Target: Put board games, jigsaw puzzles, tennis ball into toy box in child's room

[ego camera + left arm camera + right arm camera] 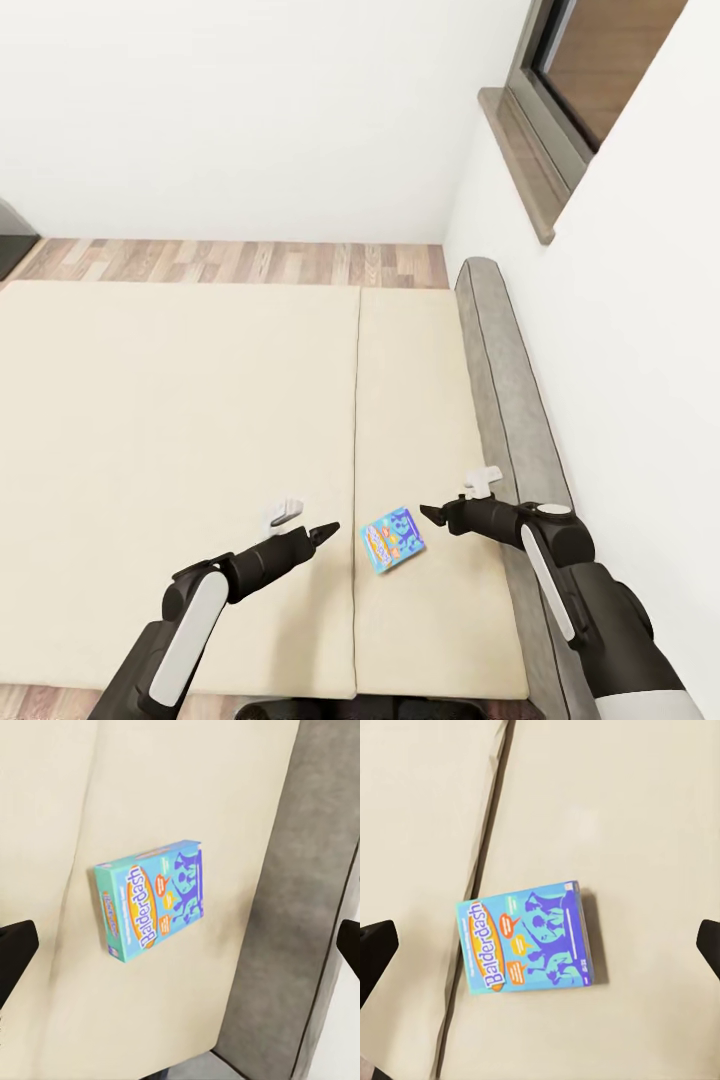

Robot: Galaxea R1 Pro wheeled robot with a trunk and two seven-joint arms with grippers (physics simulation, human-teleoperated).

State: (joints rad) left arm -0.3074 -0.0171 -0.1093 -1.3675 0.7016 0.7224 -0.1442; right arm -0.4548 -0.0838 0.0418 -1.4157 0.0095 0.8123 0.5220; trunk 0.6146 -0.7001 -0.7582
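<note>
Lining up on the Balderdash board game box (393, 539), which lies flat on the bed (180, 420) between my left gripper (325, 530) and right gripper (432, 514), just beside each and touching neither. Both wrist views show the fingers spread wide with nothing held. I reckon the clean move is to close both sides level on opposite box edges, squeezing evenly so it doesn't twist.

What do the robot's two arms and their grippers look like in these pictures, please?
Both arms are glossy black with long white panels on the forearms. The left gripper and right gripper taper to dark pointed fingers, each with a small pale grey bracket mounted above the wrist. No cables or markings are visible.
</note>
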